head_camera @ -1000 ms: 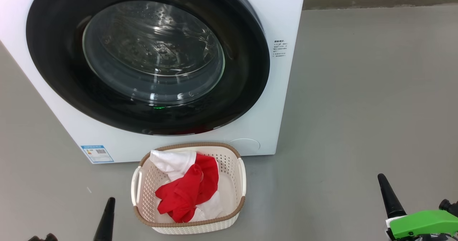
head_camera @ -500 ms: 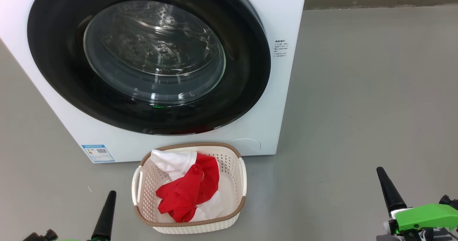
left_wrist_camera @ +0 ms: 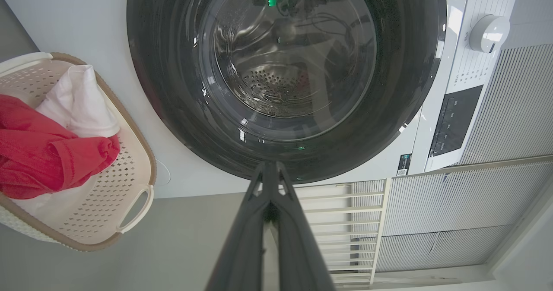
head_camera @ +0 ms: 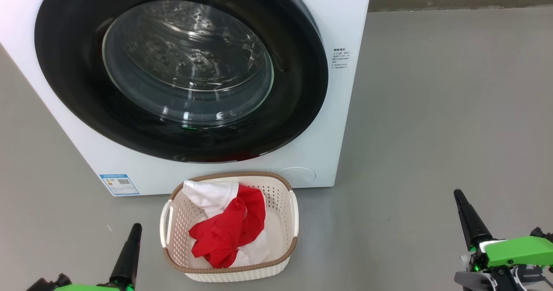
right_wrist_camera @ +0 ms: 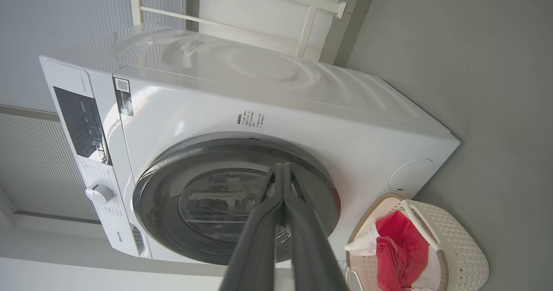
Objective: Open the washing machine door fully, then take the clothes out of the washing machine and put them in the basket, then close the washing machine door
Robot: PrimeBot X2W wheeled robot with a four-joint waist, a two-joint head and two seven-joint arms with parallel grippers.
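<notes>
Washing machine (head_camera: 322, 153) takes up most of the head view, standing on grey floor (head_camera: 432, 109). The washing machine door (head_camera: 69, 66) looks pressed flat vs the white front, w/ no gap showing round the black ring in the head or right wrist views. Glass window (head_camera: 188, 62) shows bare perforated drum, no fabric inside as far as I can tell. The basket (head_camera: 235, 175) sits on the floor just in front of the machine, below the door. The clothes are in it: red garment (head_camera: 224, 235) heaped over white garment (head_camera: 209, 195), all inside the rim. Left gripper (head_camera: 135, 235) is low, near the basket's left side and apart from it. Right gripper (head_camera: 461, 204) is well off to the basket's right. Both are pinched closed w/ nothing btwn the fingers; wrist views confirm, tips meeting. Judgement: all 3 parts look done, so the step in hand is prob just checking and finishing. To do that well, confirm the latch has caught, since flush doesn't prove it. If in doubt, press closed tips on the black ring, not the glass bulge, w/ a short firm push. Hinge side I can't tell. Keep the L arm clear of the basket handle so nothing tips.
</notes>
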